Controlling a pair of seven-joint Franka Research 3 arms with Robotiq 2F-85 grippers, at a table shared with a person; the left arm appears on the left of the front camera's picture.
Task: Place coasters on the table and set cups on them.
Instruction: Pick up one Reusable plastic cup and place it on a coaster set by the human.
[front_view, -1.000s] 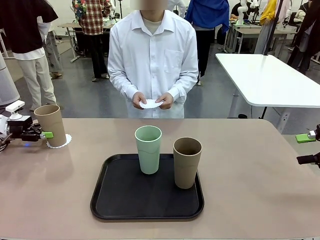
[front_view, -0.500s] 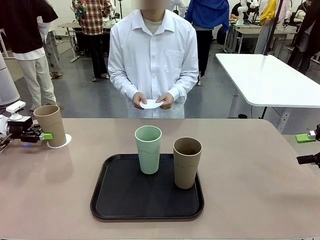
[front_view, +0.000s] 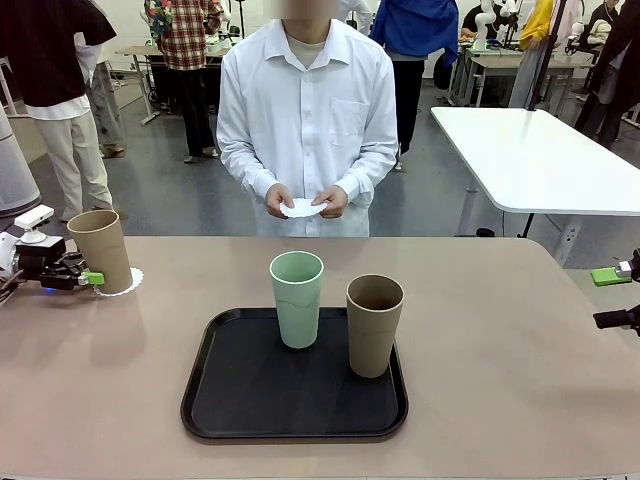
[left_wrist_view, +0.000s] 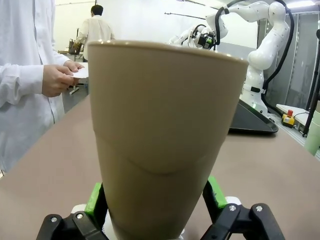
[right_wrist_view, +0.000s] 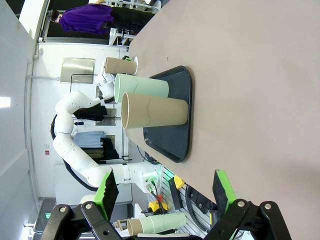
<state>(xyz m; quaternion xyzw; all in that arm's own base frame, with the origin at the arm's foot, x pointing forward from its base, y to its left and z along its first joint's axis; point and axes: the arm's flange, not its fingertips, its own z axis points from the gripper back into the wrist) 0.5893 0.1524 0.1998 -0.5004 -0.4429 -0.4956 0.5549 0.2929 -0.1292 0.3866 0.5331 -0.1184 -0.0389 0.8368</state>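
Observation:
A tan cup (front_view: 100, 250) stands upright on a white lacy coaster (front_view: 122, 283) at the far left of the table (front_view: 500, 350). My left gripper (front_view: 85, 277) is open at that cup's base. In the left wrist view the tan cup (left_wrist_view: 165, 135) rises close between the green pads (left_wrist_view: 94, 197). A mint cup (front_view: 297, 298) and a second tan cup (front_view: 374, 325) stand on the black tray (front_view: 230, 400). The person holds another coaster (front_view: 302, 208) in both hands. My right gripper (front_view: 612, 297) hangs open at the right edge, and it (right_wrist_view: 164, 195) holds nothing in its own view.
The tray lies at the table's middle front. Bare tabletop stretches right of the tray (right_wrist_view: 175, 125) and between the tray and the left cup. The person stands at the far edge. A white-topped table (front_view: 540, 160) stands behind on the right.
My left gripper has slid slightly left and down, still around the tan cup. The cups, the person's hands and the right gripper have stayed put.

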